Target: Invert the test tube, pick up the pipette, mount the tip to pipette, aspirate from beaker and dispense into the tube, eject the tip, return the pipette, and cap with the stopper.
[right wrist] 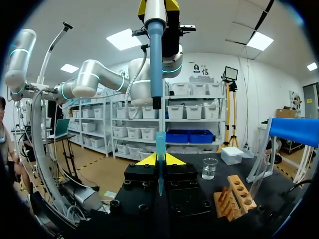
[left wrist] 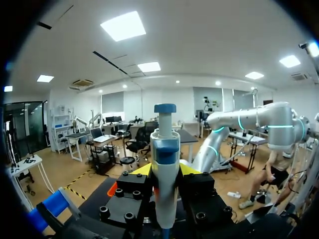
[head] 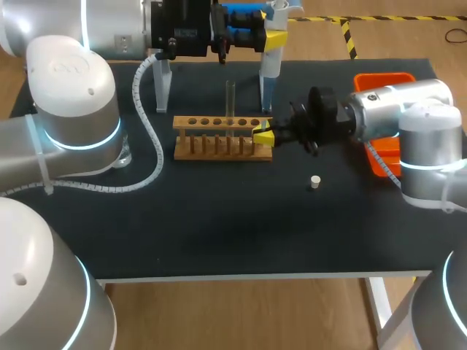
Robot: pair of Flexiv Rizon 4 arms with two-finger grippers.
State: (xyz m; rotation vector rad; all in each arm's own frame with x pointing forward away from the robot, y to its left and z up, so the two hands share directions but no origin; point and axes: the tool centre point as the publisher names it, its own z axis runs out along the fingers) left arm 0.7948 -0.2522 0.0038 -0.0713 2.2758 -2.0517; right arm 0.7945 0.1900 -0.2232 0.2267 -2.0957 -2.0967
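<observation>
Judging by its look, the pipette tip (right wrist: 160, 147) is a very light, thin plastic cone, stiff along its length but easy to crush or tilt. It is best held low on its body with a mild squeeze, so that the wide upper mouth is free; the right claw (right wrist: 160, 160) grasps it in this way, upright between its two yellow fingers. The pipette (left wrist: 165, 164) looks heavier and rigid, with a smooth body that may slip, and I judge the thick middle to be the good place to hold it; the left claw (left wrist: 165, 172) is clenched on it there, the blue plunger standing above the fingers. From the right wrist, the shaft end hangs straight above the right claw with a clear gap over the mouth of the tip, so it is not seated. The glass test tube (head: 230, 106), fragile, stands upright in the wooden rack (head: 219, 146) just beside the right claw, the stopper (head: 315, 181) lies near that claw on the bench (head: 219, 233), and the beaker (right wrist: 210, 168) is ahead of it, well apart. I count one pipette, one tip, one test tube, one rack with six holes, one stopper and one beaker.
</observation>
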